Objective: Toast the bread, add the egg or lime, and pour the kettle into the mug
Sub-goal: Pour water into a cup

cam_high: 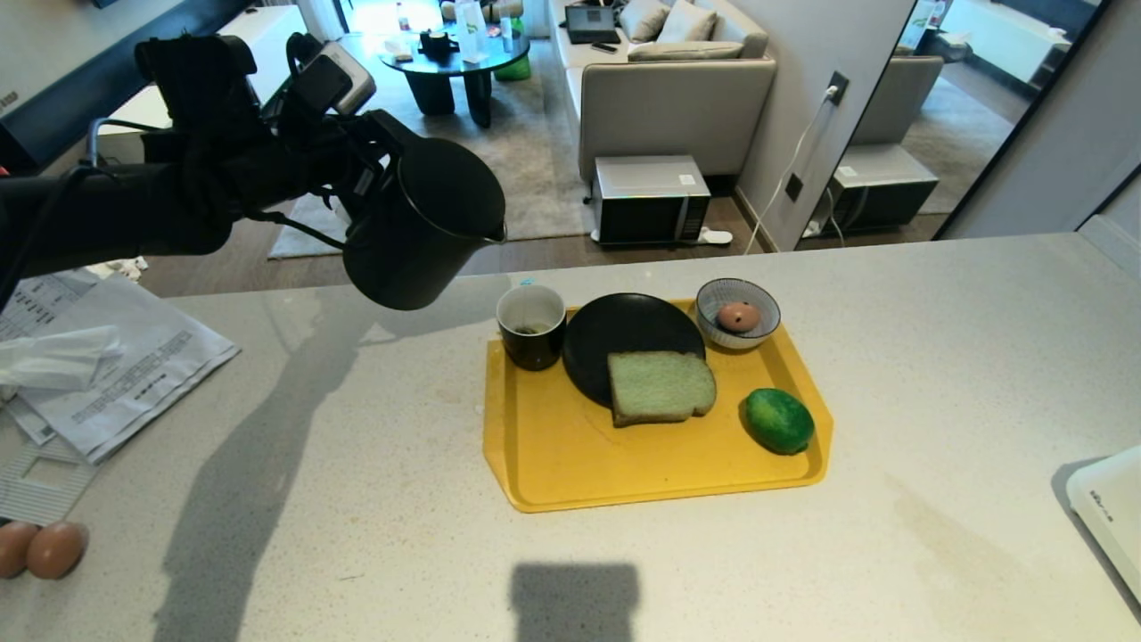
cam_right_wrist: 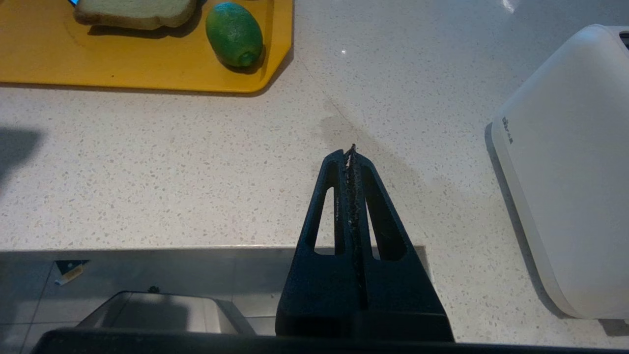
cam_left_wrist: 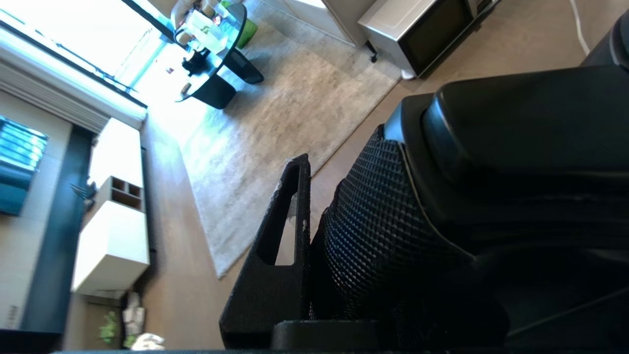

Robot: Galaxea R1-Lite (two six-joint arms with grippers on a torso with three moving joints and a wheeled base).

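So the bread (cam_high: pixel 661 387) sits on the plate (cam_high: pixel 624 334) and the lime (cam_high: pixel 779 420) on the tray (cam_high: pixel 570 464), both done. Left gripper (cam_high: pixel 361 183) clamps the kettle (cam_high: pixel 428 227), tilted near the mug (cam_high: pixel 531 326); pouring's left. Right gripper (cam_right_wrist: pixel 351 152) idles, pinched empty.

left arm (cam_high: pixel 134 205): black, fabric-sleeved, loose black cables | right gripper (cam_right_wrist: pixel 351 152): matte black, triangular slotted fingers, serrated inner edges

Printed lines cover the papers (cam_high: pixel 116 357) at the counter's left edge, and the white appliance (cam_right_wrist: pixel 565 162) bears a small mark; neither is legible.
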